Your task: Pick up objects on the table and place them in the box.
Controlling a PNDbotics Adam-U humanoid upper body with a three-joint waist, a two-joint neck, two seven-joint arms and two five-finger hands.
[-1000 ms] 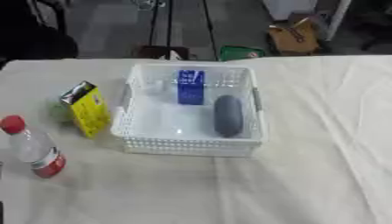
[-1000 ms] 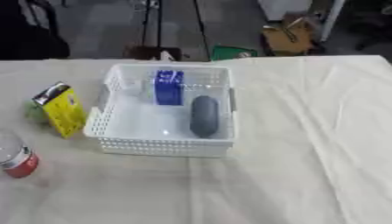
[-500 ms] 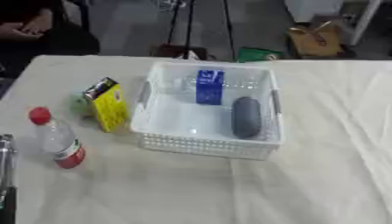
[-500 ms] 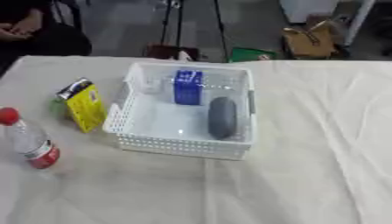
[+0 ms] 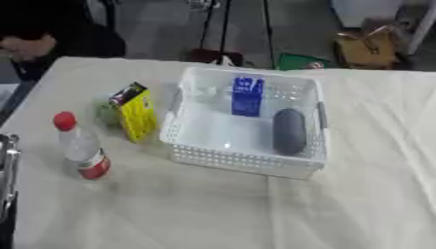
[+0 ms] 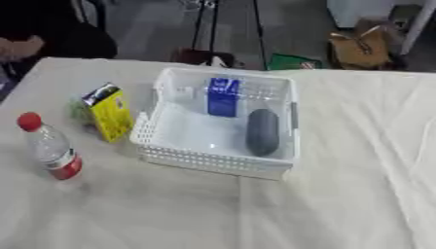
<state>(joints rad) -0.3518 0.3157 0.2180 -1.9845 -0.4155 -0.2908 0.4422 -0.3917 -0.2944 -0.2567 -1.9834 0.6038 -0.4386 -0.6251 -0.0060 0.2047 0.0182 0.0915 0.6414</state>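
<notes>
- Only a silvery part of the left arm (image 5: 7, 175) showed at the near-left edge; no robot hand was visible, so its state couldn't be told.
- The bottle (image 5: 81, 147) stood just right of it.
- The yellow carton (image 5: 135, 112) stood beside the white box (image 5: 191, 154), which held a blue-labelled clear bottle and a dark oblong object (image 5: 289, 131).

My table (image 5: 255, 214) has a pale cloth. On it sit a white basket (image 5: 247, 163) in the middle, a yellow box (image 5: 136, 114) beside it, and a red-capped bottle (image 5: 81, 148) at left.

A white basket (image 5: 247, 163) sits on a cloth-covered table (image 5: 340, 209), holding a lying blue-labelled clear bottle and a dark grey oval object (image 5: 289, 131). Left of it stand a yellow carton (image 5: 136, 113) and a red-capped bottle (image 5: 81, 147). No fingers are visible; a metallic edge (image 5: 7, 170) shows at far left.
</notes>
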